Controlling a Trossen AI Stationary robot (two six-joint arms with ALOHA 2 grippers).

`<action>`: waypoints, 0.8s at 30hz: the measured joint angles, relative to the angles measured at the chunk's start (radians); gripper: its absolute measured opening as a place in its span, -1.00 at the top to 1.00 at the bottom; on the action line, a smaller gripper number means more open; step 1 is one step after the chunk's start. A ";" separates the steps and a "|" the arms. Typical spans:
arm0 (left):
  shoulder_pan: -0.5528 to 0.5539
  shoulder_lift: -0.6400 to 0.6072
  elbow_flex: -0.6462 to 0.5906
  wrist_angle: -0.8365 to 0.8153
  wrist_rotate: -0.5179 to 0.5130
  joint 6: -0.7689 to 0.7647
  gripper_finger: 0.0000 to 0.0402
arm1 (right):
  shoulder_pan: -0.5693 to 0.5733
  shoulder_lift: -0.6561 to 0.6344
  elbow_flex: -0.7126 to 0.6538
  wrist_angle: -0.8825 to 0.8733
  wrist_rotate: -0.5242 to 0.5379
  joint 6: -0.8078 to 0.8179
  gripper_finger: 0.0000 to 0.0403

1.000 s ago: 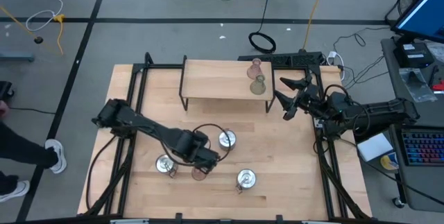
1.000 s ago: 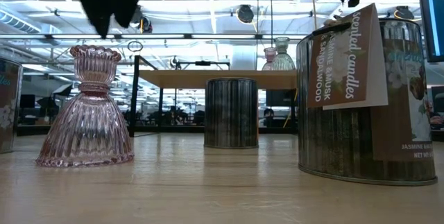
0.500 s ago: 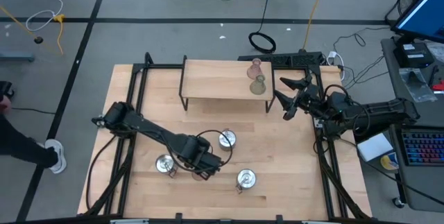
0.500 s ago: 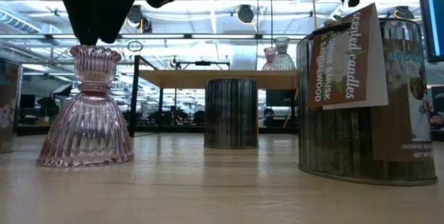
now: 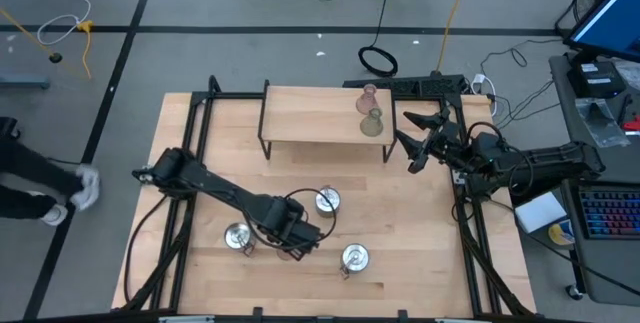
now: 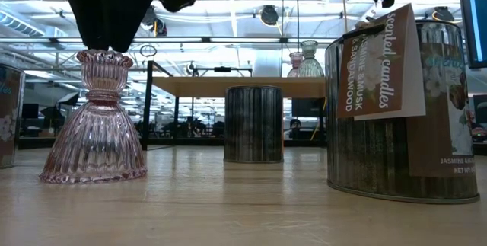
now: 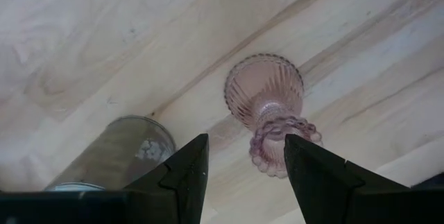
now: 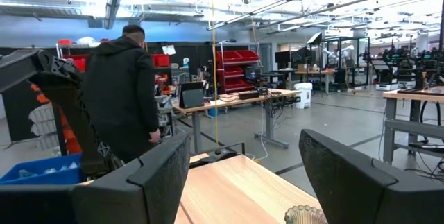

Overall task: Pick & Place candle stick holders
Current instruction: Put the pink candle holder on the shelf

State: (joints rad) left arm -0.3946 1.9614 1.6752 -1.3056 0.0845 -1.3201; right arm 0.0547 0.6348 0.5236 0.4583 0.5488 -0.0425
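Observation:
A pinkish ribbed glass holder (image 6: 95, 124) stands upright on its wide base on the table, near the front; it also shows in the high view (image 5: 289, 253). My left gripper (image 7: 243, 148) is open and points down right above its scalloped top rim (image 7: 274, 144), which lies between the fingers, close to one of them. Three silver round holders (image 5: 238, 236) (image 5: 327, 200) (image 5: 355, 256) stand around it. A second pinkish holder (image 5: 368, 97) and an olive-green one (image 5: 373, 121) stand on a wooden shelf (image 5: 310, 113). My right gripper (image 5: 412, 141) waits open beside the shelf's right end.
The nearest silver holder (image 7: 114, 151) stands close beside the pink one. The shelf sits on black legs at the table's far side. A black frame (image 5: 195, 133) runs along the table's edges. A person in dark clothes (image 8: 121, 92) stands in the room beyond the table.
My left gripper has come down toward the pinkish holder and a little toward the table's near edge; it now stands just above the holder's top rim. The holder has stayed where it was.

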 joint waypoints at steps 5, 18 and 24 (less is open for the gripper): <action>0.000 0.032 -0.001 0.007 0.014 0.015 0.05 | 0.000 0.000 0.000 -0.001 0.000 -0.005 -0.31; 0.007 0.079 0.001 0.032 0.048 0.058 0.28 | 0.000 -0.011 0.000 -0.001 0.000 -0.008 -0.30; 0.009 0.079 0.001 0.037 0.045 0.068 0.79 | 0.000 -0.012 0.000 0.000 0.000 -0.008 -0.31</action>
State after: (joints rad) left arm -0.3855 2.0403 1.6763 -1.2691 0.1295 -1.2522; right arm 0.0544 0.6224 0.5232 0.4580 0.5491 -0.0502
